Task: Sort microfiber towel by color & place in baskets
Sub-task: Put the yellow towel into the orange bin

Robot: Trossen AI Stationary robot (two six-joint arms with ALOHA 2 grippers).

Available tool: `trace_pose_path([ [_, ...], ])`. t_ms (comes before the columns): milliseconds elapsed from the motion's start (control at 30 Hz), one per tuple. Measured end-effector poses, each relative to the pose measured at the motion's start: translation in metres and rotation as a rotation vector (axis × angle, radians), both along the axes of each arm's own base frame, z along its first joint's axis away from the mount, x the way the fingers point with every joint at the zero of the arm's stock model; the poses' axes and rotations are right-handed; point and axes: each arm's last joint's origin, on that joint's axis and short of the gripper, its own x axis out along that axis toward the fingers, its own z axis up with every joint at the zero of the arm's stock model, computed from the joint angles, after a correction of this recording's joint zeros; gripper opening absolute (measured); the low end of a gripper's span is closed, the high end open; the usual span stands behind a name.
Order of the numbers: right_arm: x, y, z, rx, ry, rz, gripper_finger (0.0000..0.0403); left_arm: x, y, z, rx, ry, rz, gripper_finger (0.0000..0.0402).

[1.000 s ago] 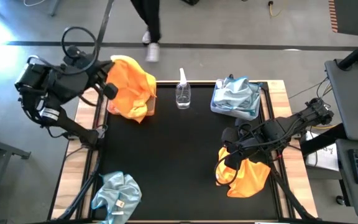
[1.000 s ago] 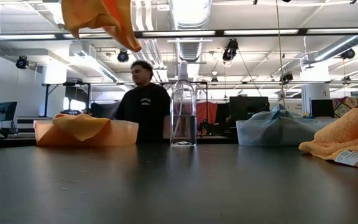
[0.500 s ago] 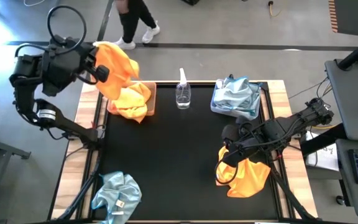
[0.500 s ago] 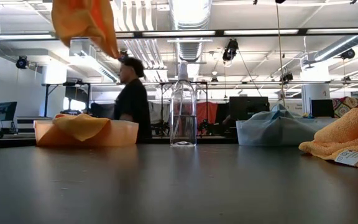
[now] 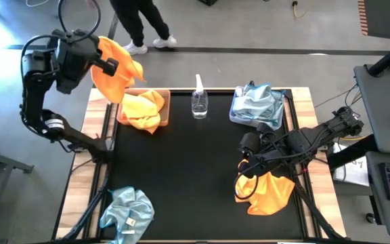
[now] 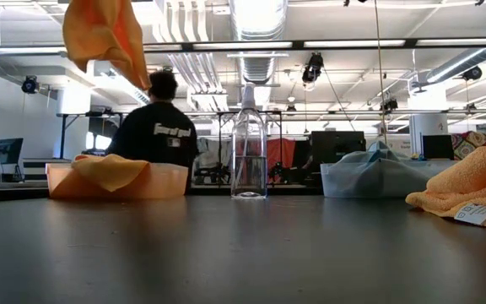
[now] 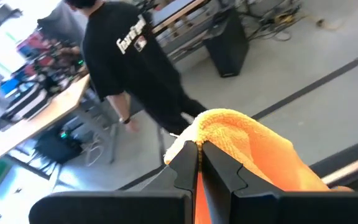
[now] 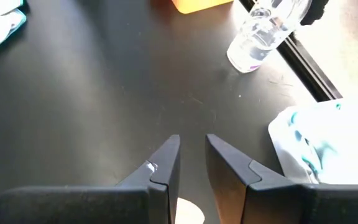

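My left gripper (image 5: 111, 66) is raised beyond the table's far left corner, shut on an orange towel (image 5: 116, 80) that also shows in the left wrist view (image 7: 253, 142) and high up in the low view (image 6: 101, 35). Below and to its right, the tan basket (image 5: 163, 102) holds another orange towel (image 5: 141, 110). The grey-blue basket (image 5: 234, 116) holds pale blue towels (image 5: 257, 103). My right gripper (image 5: 244, 161) (image 8: 192, 154), open by a narrow gap, hovers at the far left edge of an orange towel (image 5: 268, 193) lying on the table. A pale blue towel (image 5: 127, 211) lies at the near left corner. My left gripper pinches a bunched part of the orange towel (image 7: 199, 186) between its two fingers (image 7: 182, 163). The cloth wraps over and past the fingertips. The towel is lifted clear and hangs slack below the gripper, above and to the left of the tan basket.
A clear spray bottle (image 5: 199, 102) stands upright at the far edge between the two baskets. The black mat (image 5: 188, 169) lies bare in the middle. A person (image 6: 154, 127) walks on the floor behind the table's far side, near the raised left arm.
My left gripper has swung toward the table's far left, carrying the orange towel from above the tan basket to beyond the table's corner. The towel stays pinched and hangs free. The person behind the table has walked leftward.
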Motion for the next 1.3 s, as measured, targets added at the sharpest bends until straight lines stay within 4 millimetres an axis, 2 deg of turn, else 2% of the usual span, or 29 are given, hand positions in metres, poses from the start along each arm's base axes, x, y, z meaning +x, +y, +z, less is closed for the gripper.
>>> trace_pose_path([
  [167,0.0,0.0,-0.001,0.002,-0.003,-0.003,0.0068,0.0,0.014,0.0,-0.01,0.007,0.053,0.0],
  [400,0.0,0.0,-0.002,0.007,-0.003,-0.011,0.0068,0.009,0.028,0.002,-0.08,-0.062,-0.11,0.0],
  [567,0.001,0.0,-0.002,0.015,-0.01,-0.023,0.0068,0.015,0.034,0.0,-0.094,-0.05,-0.13,0.0],
  [933,0.001,0.0,-0.004,0.013,-0.005,-0.024,0.0068,0.006,0.033,0.002,-0.128,-0.077,-0.236,0.0],
  [1167,0.001,0.0,-0.005,0.007,-0.004,-0.026,0.0068,0.005,0.026,0.017,-0.06,-0.178,-0.465,0.0],
  [1300,0.001,0.0,-0.004,0.011,-0.011,-0.027,0.0068,0.006,0.024,0.019,-0.062,-0.185,-0.549,0.0],
])
